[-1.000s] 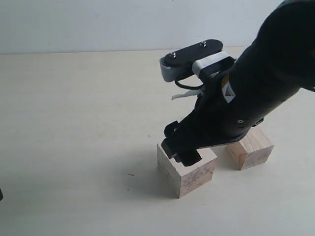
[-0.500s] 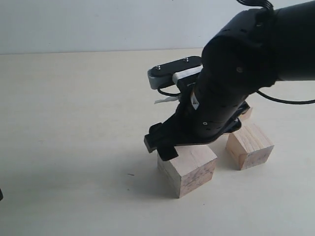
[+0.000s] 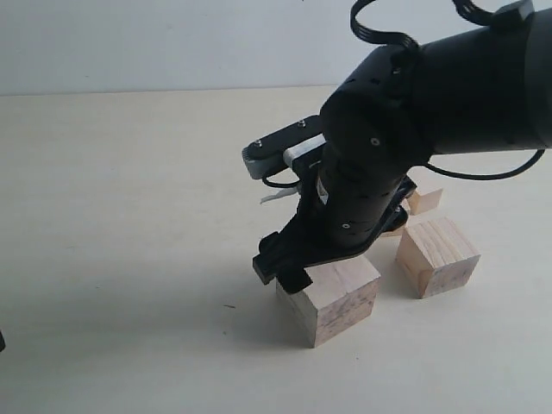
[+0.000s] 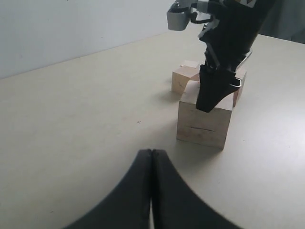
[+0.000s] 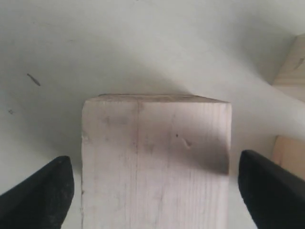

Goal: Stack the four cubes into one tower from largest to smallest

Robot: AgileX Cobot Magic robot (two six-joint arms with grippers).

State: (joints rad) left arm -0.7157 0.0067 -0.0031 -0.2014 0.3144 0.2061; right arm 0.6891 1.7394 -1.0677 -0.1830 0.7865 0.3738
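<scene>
- Right gripper [image 5: 157,186] hangs over the biggest cube [image 3: 328,297], near centre of the table [image 3: 129,216]; jaws spread wide apart, nothing clamped.
- Right wrist view: one black fingertip [image 5: 47,191] on either side of the cube's pale top face, w/ a strip of bare table showing btwn each tip and the wood. No contact seen there.
- Exterior view: both fingertips show, one at the cube's left top edge; the other at the back right, beside the arm. Whether the left tip touches the wood can't be told.
- Biggest cube stands flat on the table, one corner turned toward the near side; grain and faint grey smudges on top.
- Mid-size cube [image 3: 437,257] sits just right of it, apart, also flat on the table.
- Small cube [image 3: 424,197] lies farther back and right, partly behind the black arm.
- A sliver of pale wood shows btwn arm and mid-size cube; can't tell if it's a fourth cube.
- The cubes in view each rest on the table singly.
- Left gripper [image 4: 151,191] is well left of the cubes, raised over bare table, fingers pressed together w/ nothing btwn them.
- Grey camera block [image 3: 276,155] rides on the right wrist; black cable [image 3: 379,26] loops above the arm.
- Plain pale wall [image 3: 172,43] behind.
</scene>
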